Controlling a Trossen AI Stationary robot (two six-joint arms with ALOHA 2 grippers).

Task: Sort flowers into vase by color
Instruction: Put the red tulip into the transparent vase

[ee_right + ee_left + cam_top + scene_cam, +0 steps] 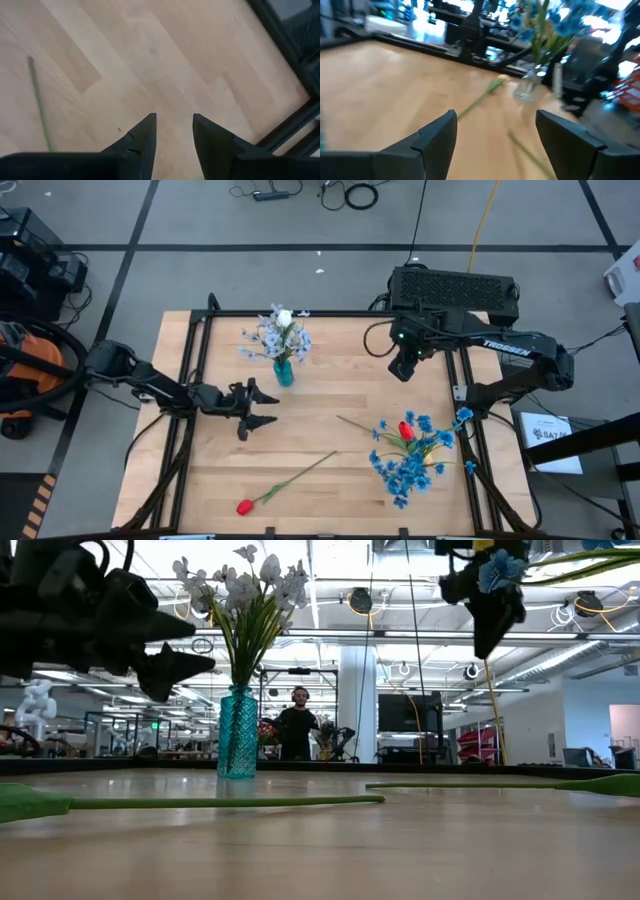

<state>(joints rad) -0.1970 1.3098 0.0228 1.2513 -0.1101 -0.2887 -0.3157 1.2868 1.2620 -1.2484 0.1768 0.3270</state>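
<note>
A teal vase stands on the far left part of the table and holds pale blue-white sprays and a white tulip bud. A clear vase at the right holds bright blue sprays and a red tulip. Another red tulip lies flat near the near edge, its stem slanting toward the middle. A pale tulip lies by the clear vase. My left gripper hovers open over mid-table, left of centre. My right gripper hangs open above the far right part.
A black frame rail runs along the table's left, far and right sides. A black box sits behind the far edge. Bare wood lies between the two vases. A person stands far off in the room.
</note>
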